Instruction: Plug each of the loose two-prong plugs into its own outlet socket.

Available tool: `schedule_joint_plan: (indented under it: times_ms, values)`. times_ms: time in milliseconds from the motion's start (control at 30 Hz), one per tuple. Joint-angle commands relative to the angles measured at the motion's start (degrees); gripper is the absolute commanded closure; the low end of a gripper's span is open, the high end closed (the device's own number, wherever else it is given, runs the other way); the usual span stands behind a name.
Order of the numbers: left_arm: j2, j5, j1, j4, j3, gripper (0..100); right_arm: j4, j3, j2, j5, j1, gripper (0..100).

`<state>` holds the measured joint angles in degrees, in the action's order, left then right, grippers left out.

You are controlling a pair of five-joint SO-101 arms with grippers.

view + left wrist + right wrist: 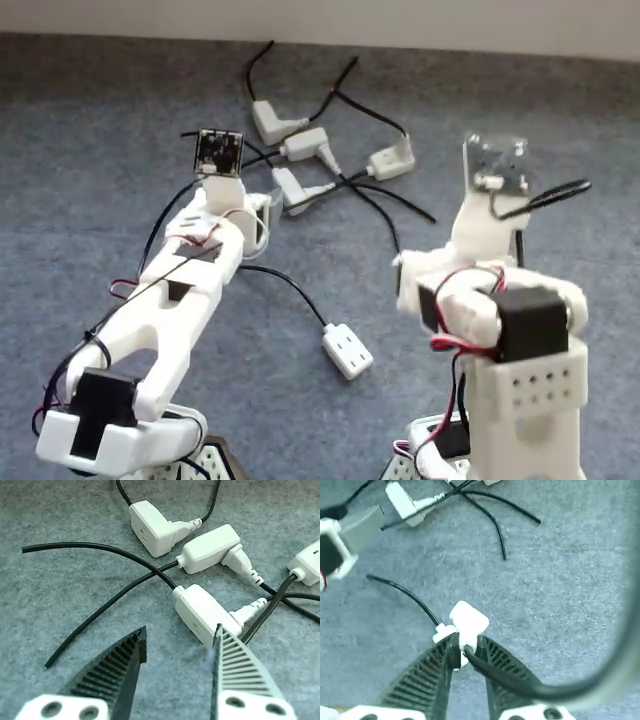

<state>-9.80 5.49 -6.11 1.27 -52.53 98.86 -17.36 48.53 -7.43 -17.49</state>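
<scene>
Left wrist view: the left claw [180, 630] has its jaws spread wide with nothing between them.
Nearest socket block [202, 611]: lies on the grey worktop [60, 510] just ahead of that claw. It sits off toward one fingertip rather than centred in the gap.
Long axis: slants across the claw's line of reach, with the corded end pointing away from that fingertip.
Right claw [467, 640]: nearly shut on a white plug and its black cord, held above the worktop.
Nearer arm: the left. In the high view the right arm stands well apart from the cluster.
Coming move: probably a sideways shift and a wrist turn to straddle the block's narrow sides.
</scene>
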Motion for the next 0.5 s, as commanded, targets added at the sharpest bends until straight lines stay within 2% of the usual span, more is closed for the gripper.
schedule_joint_plan:
  times_ms: [0, 100, 233, 300, 467]
  values:
    - [-0.22, -0.7, -4.53, 2.29, 2.24, 78, 2.07, -6.73, 4.18, 5.98, -0.22, 98.1]
    - [0.48, -5.1, -6.73, 6.77, 4.97, 78, 2.15, -8.66, 5.49, 6.24, -0.22, 98.2]
    - [9.98, -7.38, -9.71, 14.15, 13.85, 78, 2.15, -8.84, 5.41, 6.24, -0.57, 98.2]
    - [16.4, -8.09, -9.8, 19.96, 21.58, 78, 2.15, -8.92, 5.49, 6.24, -0.4, 98.2]
    - [29.41, -8.26, -10.24, 40.18, 41.19, 78, 2.15, -9.27, 5.85, 6.33, -0.22, 98.2]
